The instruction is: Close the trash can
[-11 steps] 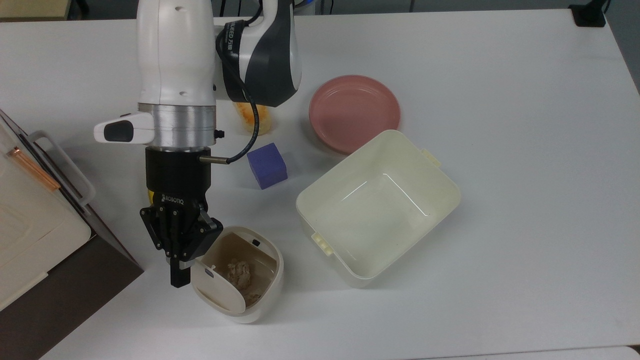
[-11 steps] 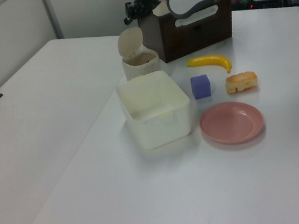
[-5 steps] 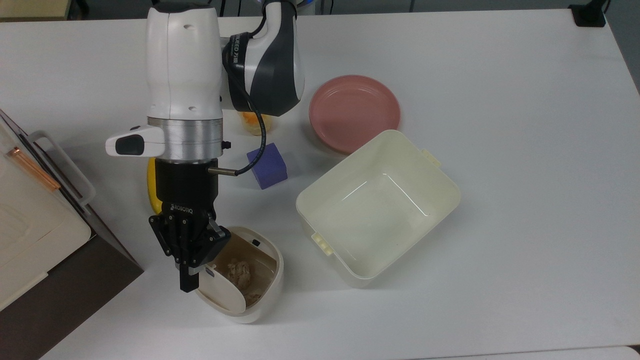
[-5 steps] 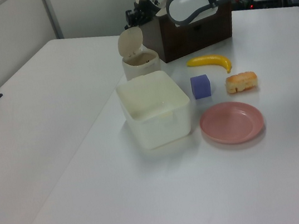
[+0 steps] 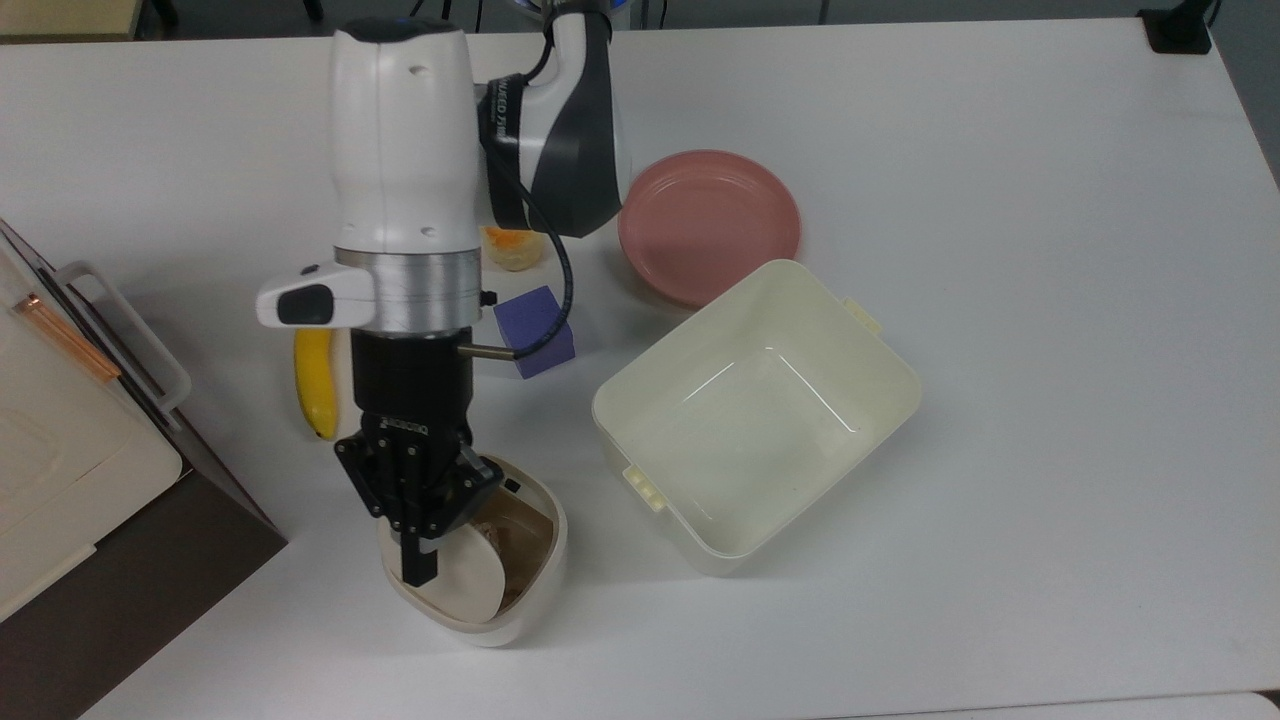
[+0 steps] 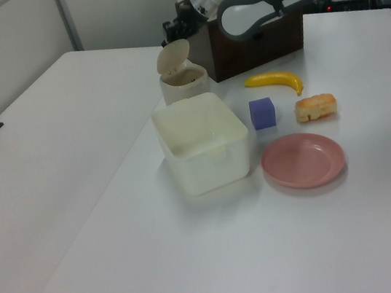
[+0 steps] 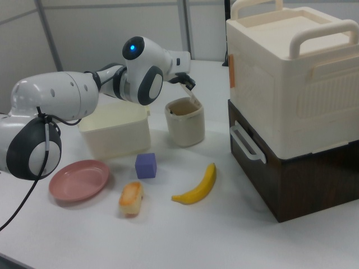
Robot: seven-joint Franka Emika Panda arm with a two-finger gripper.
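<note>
The trash can [image 5: 545, 560] is a small cream bin near the front of the table in the top view, with a tan inside. Its hinged lid [image 5: 468, 590] leans partway over the opening and hides most of the crumpled contents. My gripper [image 5: 418, 568] points down at the lid's back, fingers shut, pressing against it. In the left view the lid [image 6: 172, 55] tilts over the bin [image 6: 185, 85], with the gripper [image 6: 172, 29] just behind it. In the right view the gripper [image 7: 188, 84] sits above the bin's [image 7: 185, 123] rim, at the top of the raised lid.
A larger lidless cream tub [image 5: 885, 395] stands to the top view's right of the bin. A purple cube [image 5: 545, 330], a pink plate [image 5: 708, 225], a bread piece [image 5: 512, 250] and a banana [image 5: 315, 385] lie behind. A brown-and-cream box [image 5: 80, 480] fills the top view's left edge.
The gripper has moved toward the top view's right, onto the bin. It has pushed the lid from nearly upright to leaning over the opening.
</note>
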